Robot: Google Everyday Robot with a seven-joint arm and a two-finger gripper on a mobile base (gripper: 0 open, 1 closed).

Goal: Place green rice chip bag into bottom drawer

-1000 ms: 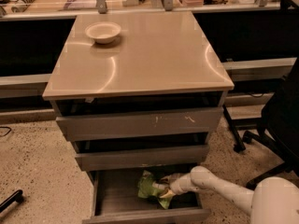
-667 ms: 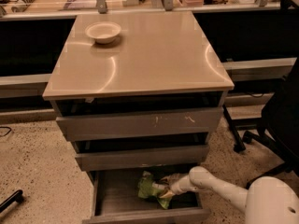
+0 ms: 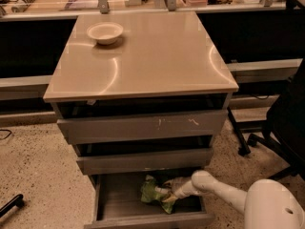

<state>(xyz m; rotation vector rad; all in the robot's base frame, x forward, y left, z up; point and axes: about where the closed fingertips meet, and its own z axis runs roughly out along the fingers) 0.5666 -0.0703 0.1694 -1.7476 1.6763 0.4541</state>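
Well, hardly anything has moved over the last second. The lime-green crinkled foil snack bag (image 3: pixel 151 193) lies in the same spot as a moment ago, on the grey floor of the deep bottom metal drawer (image 3: pixel 114 202). That drawer stands pulled out below the two shallower grey drawers (image 3: pixel 143 126). The bag sits a little right of the tray's middle, toward the back.

The robot's white arm (image 3: pixel 219 189) reaches in from the right. Its claw (image 3: pixel 167 193) is down inside the drawer, right up against the bag's right edge, just where it was. From where I stand I cannot tell whether the claw is clamped on the bag or has already let go. The only shift I notice is the robot's rounded white body (image 3: pixel 274 206), at the lower right, which has edged slightly to the left.

To my mind that stillness means the carrying is over: the bag is already resting where the task wants it. What is left is a clean release and a withdrawal. The arm will have to back out under the front of the drawer above, and a glossy, wrinkly bag like this could cling and get dragged along. Up on the beige tabletop (image 3: pixel 157 61), the small cream bowl (image 3: pixel 105 32) sits well apart from all this.
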